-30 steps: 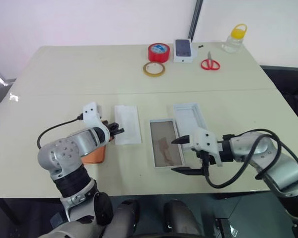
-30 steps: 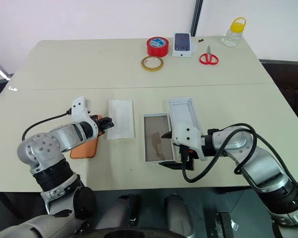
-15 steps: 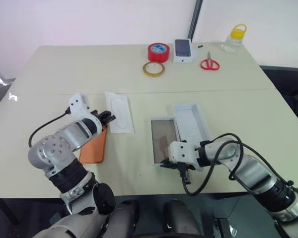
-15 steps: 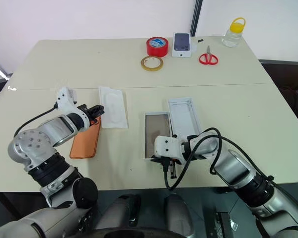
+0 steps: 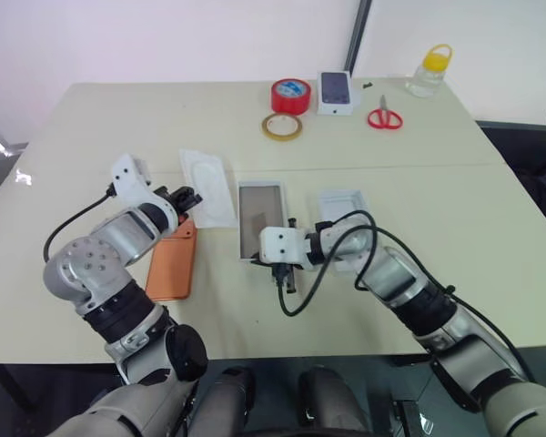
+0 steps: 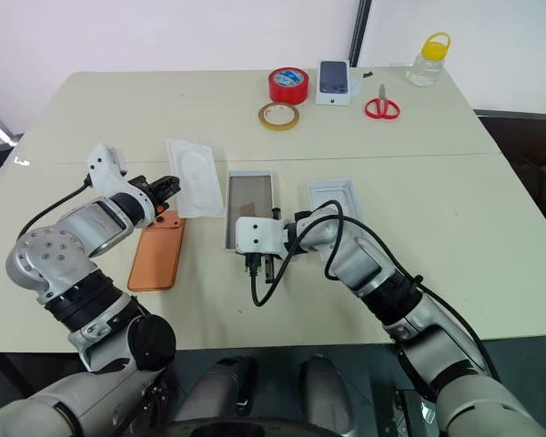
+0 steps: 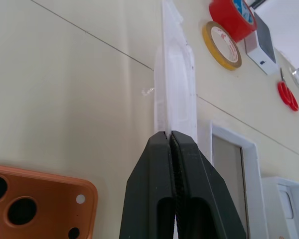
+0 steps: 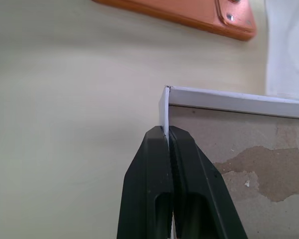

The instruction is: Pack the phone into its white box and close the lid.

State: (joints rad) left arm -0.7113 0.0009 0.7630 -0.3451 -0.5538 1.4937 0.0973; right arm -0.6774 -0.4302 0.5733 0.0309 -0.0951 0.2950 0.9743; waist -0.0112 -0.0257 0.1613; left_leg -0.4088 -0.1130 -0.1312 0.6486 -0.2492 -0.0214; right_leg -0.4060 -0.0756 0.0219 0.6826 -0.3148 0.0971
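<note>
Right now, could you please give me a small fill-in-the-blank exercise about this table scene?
1. The right gripper is shut on the wall of the ____ box.
2. The left gripper pinches the thin white ____.
3. The phone lies flat on the ____, outside the box.
4. The lid lies open side ____.

Missing words: white; insert; table; up

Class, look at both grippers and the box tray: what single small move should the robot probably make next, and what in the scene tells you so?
Probably let the left gripper bring the thin white insert over the box tray. It is shut on the insert's edge, while the phone lies untouched on the table. The right gripper, shut on the white box wall, already has the tray close beside the phone.
</note>
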